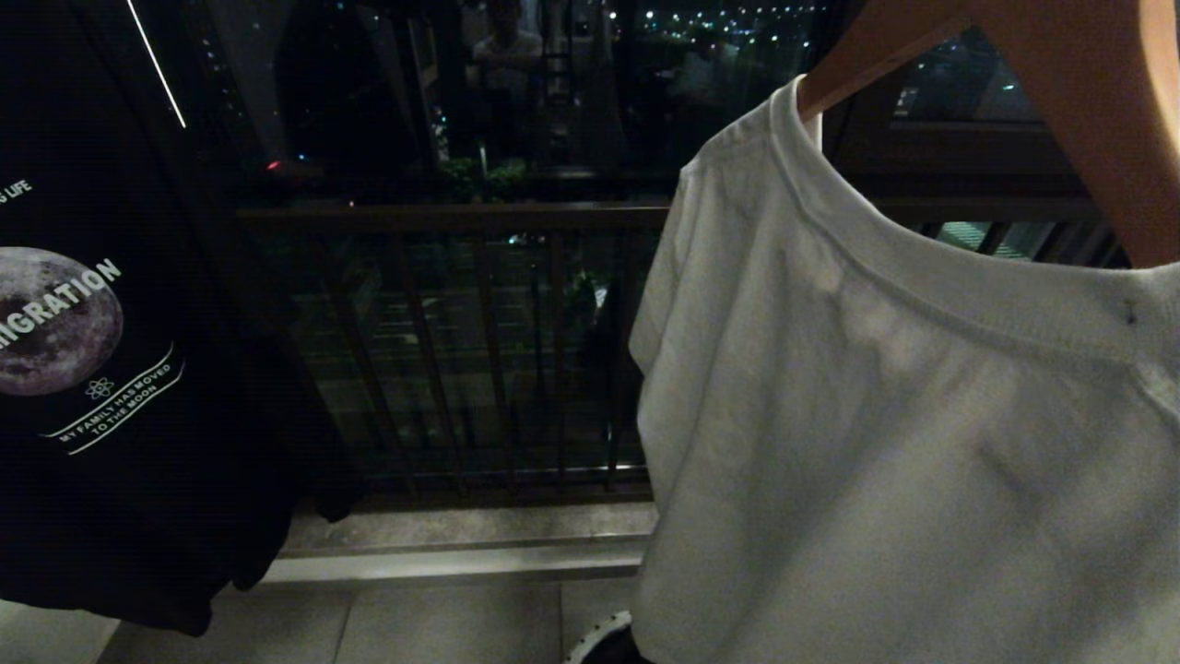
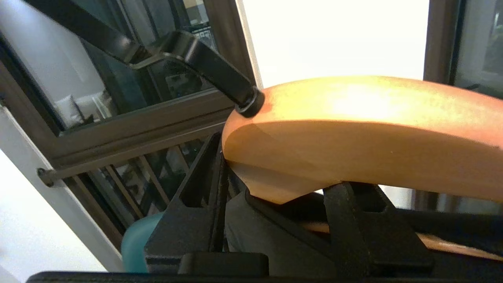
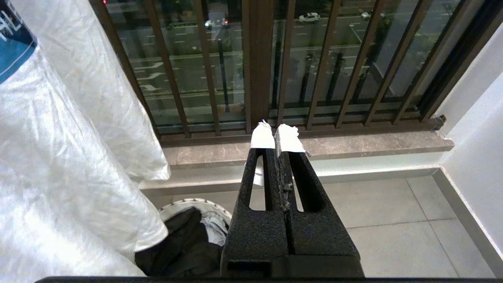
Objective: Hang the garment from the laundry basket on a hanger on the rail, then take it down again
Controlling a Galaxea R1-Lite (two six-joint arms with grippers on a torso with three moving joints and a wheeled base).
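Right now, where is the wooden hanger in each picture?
Head view: the hanger is in the top right corner, inside the white shirt's collar.
Left wrist view: it fills the middle and right, gripped by the left hand.
Right wrist view: not in it.
Shared landmark: the window railing.

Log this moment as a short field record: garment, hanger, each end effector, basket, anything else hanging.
garment: white T-shirt, draped on the hanger
hanger: wooden hanger, black hook at its top
left end effector: closed on the wooden hanger from below
right end effector: shut, empty, pointing toward the balcony railing
laundry basket: on the floor, dark clothing inside
also hanging: black printed T-shirt, left of the white one
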